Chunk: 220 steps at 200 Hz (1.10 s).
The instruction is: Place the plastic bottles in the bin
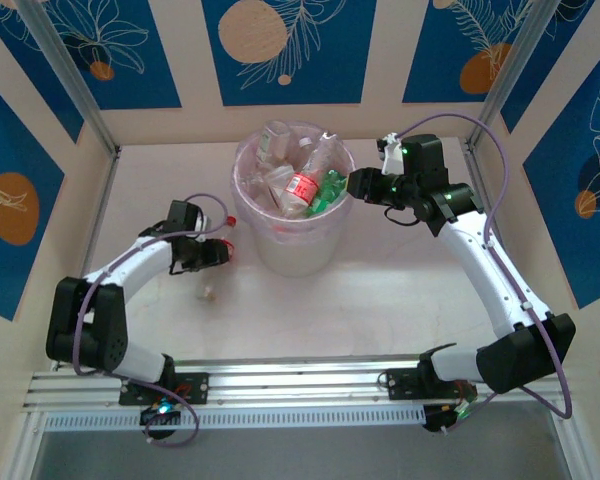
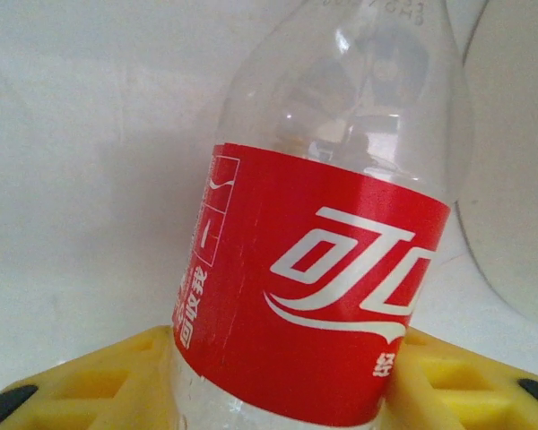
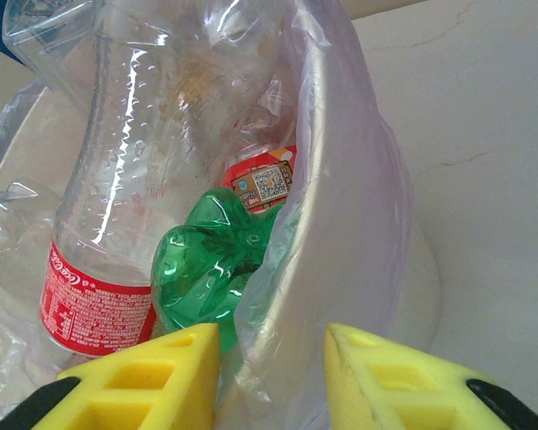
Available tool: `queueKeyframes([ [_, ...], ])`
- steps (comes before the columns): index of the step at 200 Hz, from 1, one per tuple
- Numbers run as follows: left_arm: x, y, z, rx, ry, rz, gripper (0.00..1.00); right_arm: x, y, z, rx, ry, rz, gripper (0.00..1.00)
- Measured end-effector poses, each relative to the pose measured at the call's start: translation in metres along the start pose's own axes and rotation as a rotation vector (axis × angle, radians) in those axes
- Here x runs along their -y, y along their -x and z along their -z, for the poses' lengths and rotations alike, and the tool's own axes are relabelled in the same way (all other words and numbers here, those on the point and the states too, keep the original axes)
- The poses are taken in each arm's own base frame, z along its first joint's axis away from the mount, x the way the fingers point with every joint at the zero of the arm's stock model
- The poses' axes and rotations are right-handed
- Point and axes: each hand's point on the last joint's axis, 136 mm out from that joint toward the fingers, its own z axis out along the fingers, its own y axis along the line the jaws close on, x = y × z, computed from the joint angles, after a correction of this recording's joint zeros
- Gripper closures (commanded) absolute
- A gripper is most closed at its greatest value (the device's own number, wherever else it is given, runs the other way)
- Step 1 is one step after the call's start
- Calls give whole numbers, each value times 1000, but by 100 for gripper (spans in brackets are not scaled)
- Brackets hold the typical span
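The white table [image 1: 400, 290] spreads wide between the two arms, and at its far middle stands the bin [image 1: 295, 250], round and translucent, its pinkish liner [image 3: 359, 206] folded out over the rim. It is packed: clear plastic bottles are heaped right up to the top and leaning above it.

Over on the right, the right arm [image 1: 490, 270] reaches in to the bin's right edge, and the right gripper [image 3: 273, 358] sits right at the rim. Its yellow fingers [image 3: 143, 376] stand a narrow gap apart with nothing clamped; the liner-covered rim lines up with that gap, and I cannot tell whether either pad touches it. Just inside the bin lies the green bottle [image 3: 211, 269], crumpled, pressed against a tall clear bottle with a red label [image 3: 99, 224].

On the left, the left arm [image 1: 130, 265] bends in low beside the bin's left wall. The left gripper [image 2: 278, 394] is closed around one red-labelled bottle [image 2: 314, 269], yellow pads tight on both sides of its body, with the bin's wall just to the right of it.

One small pale bit [image 1: 209, 293] shows near that gripper, the base of the bottle it holds.
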Motion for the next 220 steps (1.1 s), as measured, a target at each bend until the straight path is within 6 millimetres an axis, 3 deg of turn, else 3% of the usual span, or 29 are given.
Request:
queueKeyframes([
  [35, 9, 24, 37, 88, 17, -50, 53, 0, 0, 0, 0, 0, 0, 63],
  [62, 16, 51, 81, 179, 60, -112, 53, 0, 0, 0, 0, 0, 0, 63],
  [118, 53, 101, 201, 422, 53, -232, 53, -1, -1, 0, -1, -3, 3, 63],
  [170, 97, 110, 308, 692, -113, -274, 57, -1, -1, -1, 2, -13, 5, 63],
  [198, 125, 121, 341, 775, -239, -280, 57, -3, -2, -2, 3, -15, 10, 63],
  [220, 158, 131, 342, 779, -343, -307, 58, -3, -2, -2, 3, -19, 12, 63],
])
